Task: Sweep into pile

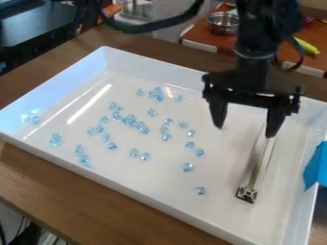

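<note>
The black gripper [246, 130] hangs over the right part of the white tray [147, 187], its two fingers spread wide apart with nothing held between them. Below the right finger a metal bar [258, 165] lies lengthwise on the tray floor; its far end is hidden behind that finger, and I cannot tell whether they touch. Light blue clear pieces [129, 120] are scattered over the left and middle of the tray. A single piece [200, 190] sits closer to the front, left of the bar's near end.
Raised white walls surround the tray, which stands on a brown wooden table [57, 184]. A blue object [316, 165] is at the tray's right wall. Behind, a metal bowl [223, 22] and a yellow item [306, 46] rest on a reddish surface.
</note>
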Motion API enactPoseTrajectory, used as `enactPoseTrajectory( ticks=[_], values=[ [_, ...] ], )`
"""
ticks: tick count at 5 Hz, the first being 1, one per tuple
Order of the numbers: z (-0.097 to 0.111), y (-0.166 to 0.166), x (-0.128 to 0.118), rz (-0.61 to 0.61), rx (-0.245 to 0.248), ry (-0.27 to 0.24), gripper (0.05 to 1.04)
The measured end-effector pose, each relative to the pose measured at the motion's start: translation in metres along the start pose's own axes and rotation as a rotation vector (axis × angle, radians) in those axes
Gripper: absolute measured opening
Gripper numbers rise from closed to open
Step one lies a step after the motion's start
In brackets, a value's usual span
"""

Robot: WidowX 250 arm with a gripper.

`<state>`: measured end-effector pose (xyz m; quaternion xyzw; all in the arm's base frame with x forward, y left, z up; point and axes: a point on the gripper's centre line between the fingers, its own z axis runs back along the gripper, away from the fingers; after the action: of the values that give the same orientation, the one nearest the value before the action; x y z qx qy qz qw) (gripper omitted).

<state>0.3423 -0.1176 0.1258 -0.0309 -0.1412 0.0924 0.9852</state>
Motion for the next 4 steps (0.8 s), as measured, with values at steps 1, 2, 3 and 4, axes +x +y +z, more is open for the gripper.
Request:
enactPoseTrajectory(
  ticks=[1, 2, 3, 4],
  values=[
    [-0.006, -0.008, -0.009, -0.012, 0.008, -0.002, 0.999],
    [-0.011, -0.014, -0.015, -0.009, 0.011, -0.009, 0.999],
    [-0.011, -0.017, -0.017, -0.002, 0.008, -0.010, 0.999],
    [-0.015, -0.024, -0.019, -0.016, 0.009, -0.018, 0.999]
  ],
)
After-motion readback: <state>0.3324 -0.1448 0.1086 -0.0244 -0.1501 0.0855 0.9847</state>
